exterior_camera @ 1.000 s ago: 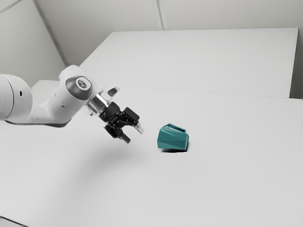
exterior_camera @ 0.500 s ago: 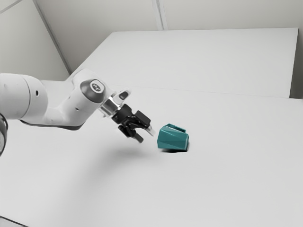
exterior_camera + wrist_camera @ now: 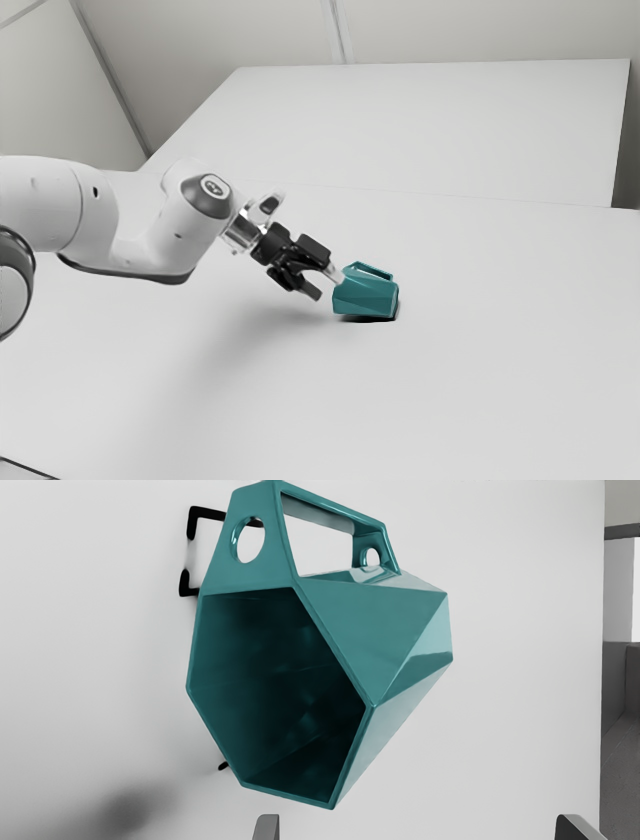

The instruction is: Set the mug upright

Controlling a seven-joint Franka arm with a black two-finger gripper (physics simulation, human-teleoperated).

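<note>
Slanting down toward four o'clock in the exterior view, the black gripper (image 3: 327, 284) is open and grasps nothing, its tips well parted; the teal mug (image 3: 365, 297) lies on its side just beyond, the gripper between nine and ten o'clock of it; whether the nearer fingertip touches the rim I cannot tell. Glossy and hard-looking, the mug's wall is cut into flat triangular facets; its dark, six-sided mouth (image 3: 280, 680) faces the gripper; the angular handle (image 3: 287, 535), pierced by round holes, stands at twelve o'clock of the body in the exterior view; beneath spreads a smooth, matte, pale surface (image 3: 480, 380).
</note>
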